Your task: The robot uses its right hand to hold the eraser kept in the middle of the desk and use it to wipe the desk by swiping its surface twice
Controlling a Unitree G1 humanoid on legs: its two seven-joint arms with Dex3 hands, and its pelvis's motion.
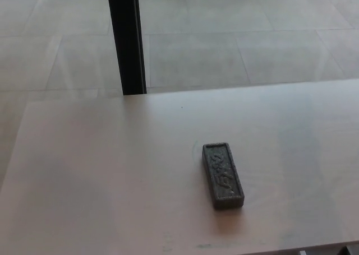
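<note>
Lying flat, dark eraser (222, 175), pale desk (101, 171), tiled floor (224, 42)

The desk (112, 176) has a pale, smooth top that looks like light laminate or painted wood, with a soft matt sheen and a few faint smudges near its near edge. The eraser (222, 175) lying on it is dark grey and rough, with a grainy, speckled surface like felt or coarse foam, and a raised rim around its upper face. Beyond the far edge, the floor (252, 42) is of large grey tiles, slightly glossy. The upright post (127, 39) on the far left is black and smooth.
</note>
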